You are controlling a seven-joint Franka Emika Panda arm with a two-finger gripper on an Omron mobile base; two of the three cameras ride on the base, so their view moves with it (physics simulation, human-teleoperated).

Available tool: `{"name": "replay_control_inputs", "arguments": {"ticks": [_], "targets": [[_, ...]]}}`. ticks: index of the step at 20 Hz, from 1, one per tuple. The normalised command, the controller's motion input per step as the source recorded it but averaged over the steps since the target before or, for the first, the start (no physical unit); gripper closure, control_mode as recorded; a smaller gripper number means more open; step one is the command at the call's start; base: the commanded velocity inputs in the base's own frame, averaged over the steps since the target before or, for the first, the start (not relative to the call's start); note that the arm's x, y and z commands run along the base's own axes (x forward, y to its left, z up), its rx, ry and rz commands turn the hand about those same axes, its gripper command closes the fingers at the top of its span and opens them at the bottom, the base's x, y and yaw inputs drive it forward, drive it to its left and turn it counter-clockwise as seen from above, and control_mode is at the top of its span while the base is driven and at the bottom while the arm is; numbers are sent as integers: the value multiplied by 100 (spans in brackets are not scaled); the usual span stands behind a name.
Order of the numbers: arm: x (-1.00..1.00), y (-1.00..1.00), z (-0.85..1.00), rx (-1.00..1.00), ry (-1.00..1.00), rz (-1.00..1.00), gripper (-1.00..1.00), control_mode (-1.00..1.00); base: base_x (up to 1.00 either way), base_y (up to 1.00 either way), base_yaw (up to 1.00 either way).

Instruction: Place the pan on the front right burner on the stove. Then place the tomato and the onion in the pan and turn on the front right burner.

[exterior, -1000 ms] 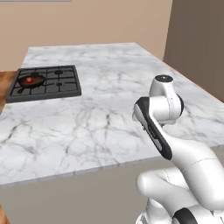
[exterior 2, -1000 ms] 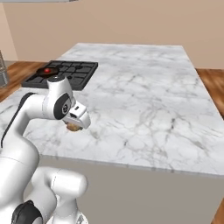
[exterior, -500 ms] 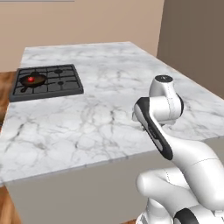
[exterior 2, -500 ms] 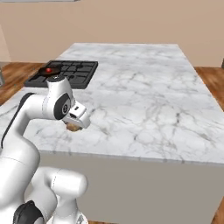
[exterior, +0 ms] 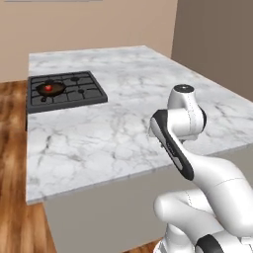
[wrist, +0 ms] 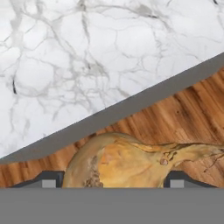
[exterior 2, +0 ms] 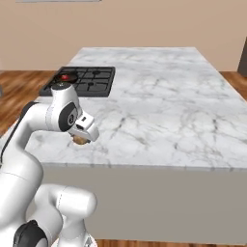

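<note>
The tan onion (wrist: 131, 162) sits between my gripper's (wrist: 111, 179) two finger tips, held above the counter's edge and the wood floor. From the right base the gripper (exterior 2: 81, 137) is seen shut on the onion (exterior 2: 80, 141) just off the counter's near left rim. Far off, the stove (exterior: 91, 97) carries the dark pan (exterior: 55, 90) on its near-left burner, with the red tomato (exterior: 48, 87) inside. From the right base too, the stove (exterior 2: 96, 82) holds the pan (exterior 2: 70, 78) and tomato (exterior 2: 65, 77). The pan hides the burner beneath it.
A wide white marble island counter (exterior: 128, 123) stretches between me and the stove. Its grey side edge (wrist: 131, 107) crosses the hand view, with wood floor (wrist: 188, 113) below. Wood floor (exterior: 12, 148) lies left of the island.
The stove has slid rightward in both base views, so the base has driven. The arm keeps its pose and the onion stays in the gripper.
</note>
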Motion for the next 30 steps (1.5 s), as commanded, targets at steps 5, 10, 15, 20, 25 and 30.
{"name": "replay_control_inputs", "arguments": {"ticks": [5, 10, 15, 20, 25, 30], "targets": [[0, 0, 0, 0, 0, 0, 100, 100, -49, 50, -15], [0, 0, 0, 0, 0, 0, 100, 100, -49, 51, -15], [0, 0, 0, 0, 0, 0, 100, 100, -41, 54, -16], [0, 0, 0, 0, 0, 0, 100, 100, -21, 63, -18], [0, 0, 0, 0, 0, 0, 100, 100, -12, 63, -20], [0, 0, 0, 0, 0, 0, 100, 100, 0, 68, -26]]}}
